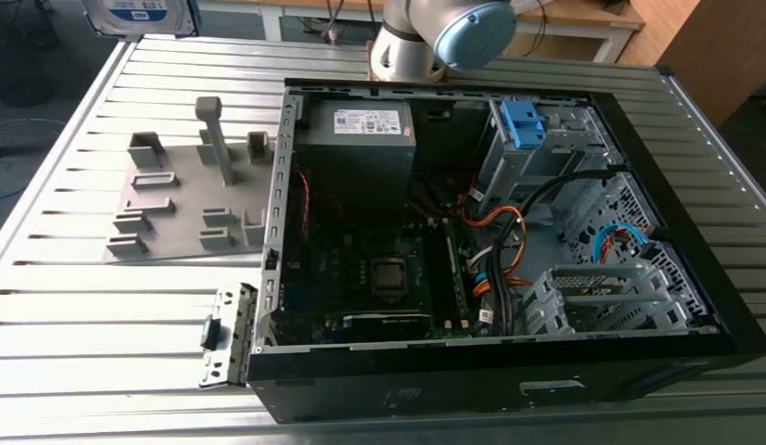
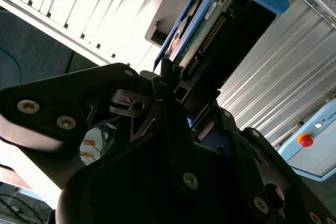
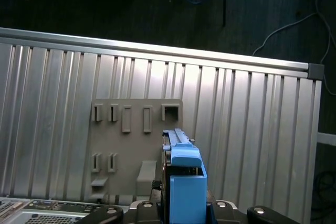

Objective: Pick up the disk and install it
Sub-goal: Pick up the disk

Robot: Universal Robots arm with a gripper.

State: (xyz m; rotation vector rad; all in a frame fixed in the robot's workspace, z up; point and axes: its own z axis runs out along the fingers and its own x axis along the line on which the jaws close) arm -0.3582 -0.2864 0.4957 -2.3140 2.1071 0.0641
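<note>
Nearest the lens in the second wrist view was the black body of the gripper [image 2: 184,85]. Its fingers [image 2: 166,74] were closed on the disk [image 2: 206,31]. The disk stood out edge-on from the fingers, with its green circuit board and connector row turned toward the camera and its bright blue carrier rails running round the edges.

In the first wrist view the same blue carrier rose from between the fingers. It was held in the air above the ribbed aluminium table [image 3: 47,77], over the grey fixture plate [image 3: 131,129] with its rows of empty holders. No part of the disk touched the plate or the table.

In the exterior view the open computer case [image 1: 507,382] lay on its side on the table, to the exterior view's right of that plate. A blue bracket [image 1: 520,124] was fixed on a metal drive cage [image 1: 531,171] near the grey power supply [image 1: 354,153].

The pick-up looked done, since the disk was in the grip and clear of any holder. The step in hand therefore seemed to be the carry toward the case. Installing it would call for turning the disk until its rails lined up with the slot of a drive cage. It would then need a straight, square push, because a tilted entry could jam the rails against the metal. Loose cables lay close to the cages and would need to stay out of the way. Which cage was meant could not be told.
</note>
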